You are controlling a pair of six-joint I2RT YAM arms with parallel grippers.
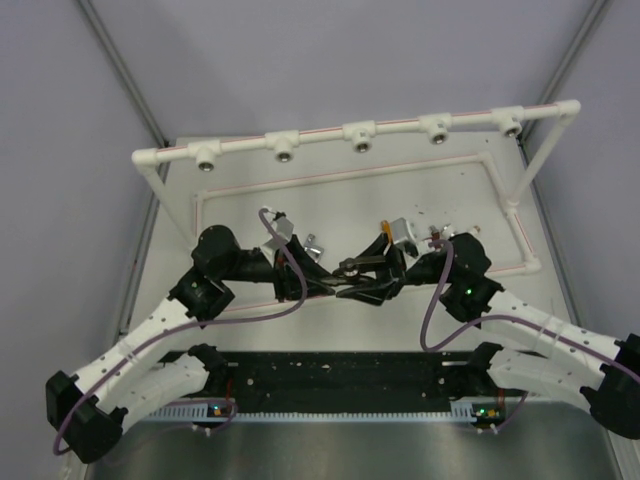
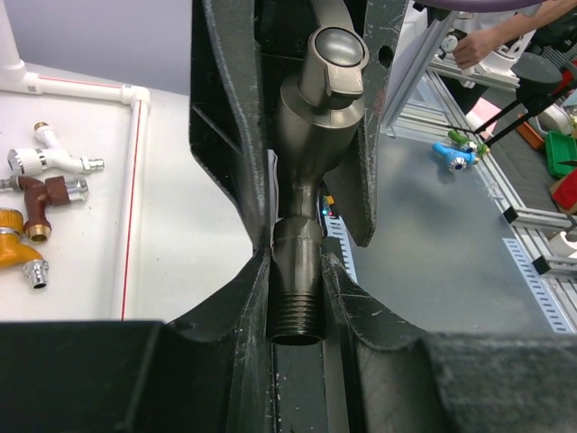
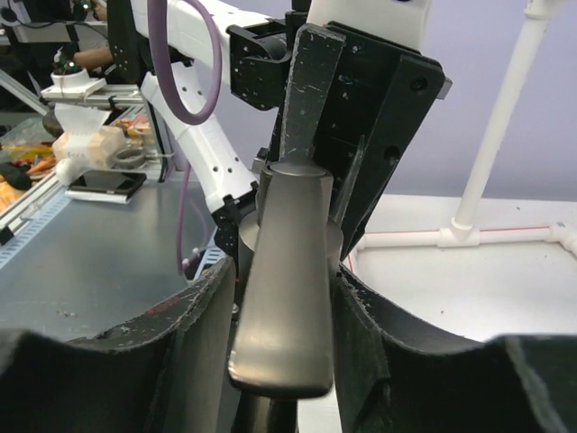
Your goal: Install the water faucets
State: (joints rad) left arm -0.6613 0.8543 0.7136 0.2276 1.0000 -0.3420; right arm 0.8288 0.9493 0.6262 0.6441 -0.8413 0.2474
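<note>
Threaded end first, the dark grey metal faucet with lever handle [image 2: 311, 135] is shown clamped by the left gripper [image 2: 296, 263], thread pointed into its palm; its lever is pinched by the right gripper [image 3: 287, 281], long axis spanning both over the white table [image 1: 420, 210].

Both arms reaching inward from outer bases, elbows bent high, wrists nearly meeting at centre. Left gripper [image 1: 327, 284] pointing right, right gripper [image 1: 372, 278] pointing left, tips facing each other. Left fingers [image 2: 236, 307] clamping threaded end of dark grey tap [image 2: 306, 117]. Right fingers [image 3: 203, 316] pinching its lever end. Both sets of jaws closing tight on metal.
</note>
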